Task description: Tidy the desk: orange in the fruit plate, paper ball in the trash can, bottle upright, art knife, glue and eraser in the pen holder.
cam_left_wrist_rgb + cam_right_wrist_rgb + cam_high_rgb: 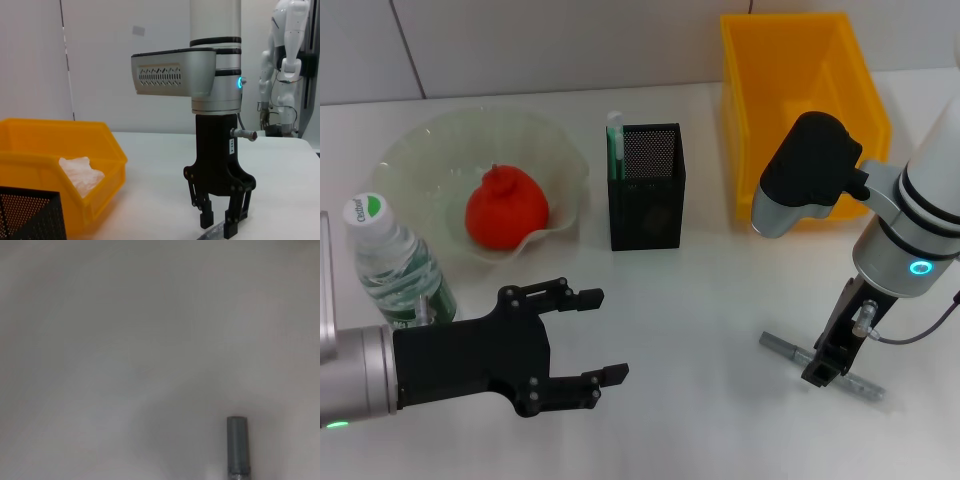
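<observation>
Where the right claw (820,372) straddles it, the art knife (782,346) is hidden.

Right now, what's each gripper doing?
Left gripper: open, empty, above the table.
Right gripper: open, fingers straddling the grey metal art knife, not clamped.

you have a white worktop (710,300) running back to a pale tiled wall (570,40), and in the left wrist view a second white robot (287,55) standing in the background beyond the worktop's far end.
</observation>
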Action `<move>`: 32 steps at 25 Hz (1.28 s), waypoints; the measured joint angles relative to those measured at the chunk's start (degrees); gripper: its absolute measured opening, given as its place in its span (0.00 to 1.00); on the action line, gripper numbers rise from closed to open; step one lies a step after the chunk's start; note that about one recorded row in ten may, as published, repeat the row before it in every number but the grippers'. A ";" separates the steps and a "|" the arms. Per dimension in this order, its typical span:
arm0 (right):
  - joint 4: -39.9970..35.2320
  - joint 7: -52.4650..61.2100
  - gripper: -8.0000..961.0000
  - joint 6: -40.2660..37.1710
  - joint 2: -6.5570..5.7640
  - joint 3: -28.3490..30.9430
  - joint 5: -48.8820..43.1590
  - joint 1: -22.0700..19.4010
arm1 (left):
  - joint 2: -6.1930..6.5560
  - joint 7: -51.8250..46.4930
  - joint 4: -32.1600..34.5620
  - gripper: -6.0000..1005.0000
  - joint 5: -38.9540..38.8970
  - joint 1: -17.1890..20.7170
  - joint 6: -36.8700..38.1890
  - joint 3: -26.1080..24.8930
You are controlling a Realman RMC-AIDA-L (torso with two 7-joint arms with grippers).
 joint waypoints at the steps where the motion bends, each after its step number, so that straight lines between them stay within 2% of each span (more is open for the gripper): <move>1: 0.00 0.00 0.38 0.00 0.00 0.00 0.00 0.00 | 0.00 0.01 0.00 0.77 0.00 0.00 -0.04 0.00; 18: 0.60 0.54 0.28 0.75 0.09 -1.50 -0.24 -0.13 | 0.05 0.04 0.00 0.77 0.00 -0.03 -0.58 0.26; 20: 0.62 0.69 0.17 0.77 0.09 -1.59 -0.23 -0.04 | 0.07 0.04 0.00 0.77 0.00 -0.07 -0.62 0.25; 28: -0.46 1.23 0.14 0.85 0.03 -1.05 -0.32 -0.07 | 0.09 -0.04 0.00 0.77 0.00 -0.15 -0.64 0.25; 32: -4.23 1.81 0.13 0.85 -0.07 -0.71 -1.75 -1.06 | 0.10 -0.12 0.00 0.77 0.00 -0.21 -0.72 0.25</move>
